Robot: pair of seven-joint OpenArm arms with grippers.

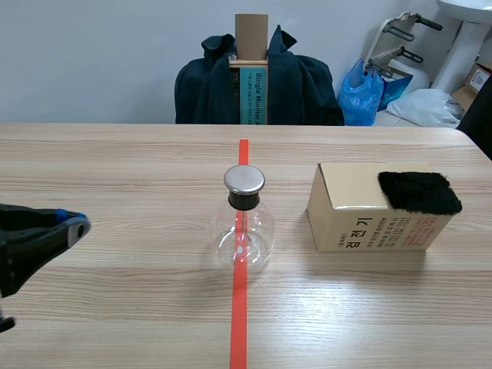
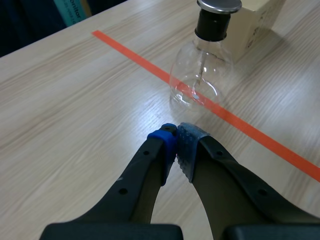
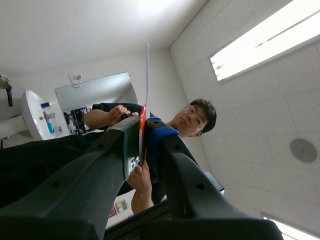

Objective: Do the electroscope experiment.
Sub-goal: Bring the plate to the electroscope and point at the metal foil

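Closest to the lens in the left wrist view is the left pincer [image 2: 176, 131]. Its blue and grey pads are pressed together with nothing between them, and it hangs low over the bare table [image 2: 75, 100]. Just ahead of its tips stands the flask [image 2: 200, 80], a clear round glass bulb with a black neck and a flat metal cap [image 2: 219, 4]. A thin rod hangs down inside the bulb. The flask sits upright on the tape line [image 2: 150, 67].

In the scene view the flask [image 1: 244, 231] is at the middle of the table, well apart from the left pincer [image 1: 77, 225], which sits low at the left. To the right of the flask, near it but not touching, lies a tan box [image 1: 369, 223] with printed writing on its front. A black fuzzy cloth [image 1: 419, 192] rests on top of the box at its far right corner. Beyond the table a dark jacket [image 1: 207, 84] is draped over a chair, and a blue bag [image 1: 361, 92] sits on the floor to the right of it.

The right pincer [image 3: 142, 125] points up toward the ceiling and is clamped on a thin strip [image 3: 147, 75]. The strip is seen edge-on, red where the pads hold it and pale above them. A person [image 3: 107, 106] leans in behind the pincer, with one hand [image 3: 141, 181] just below the pads. I cannot tell whether that hand touches the strip.
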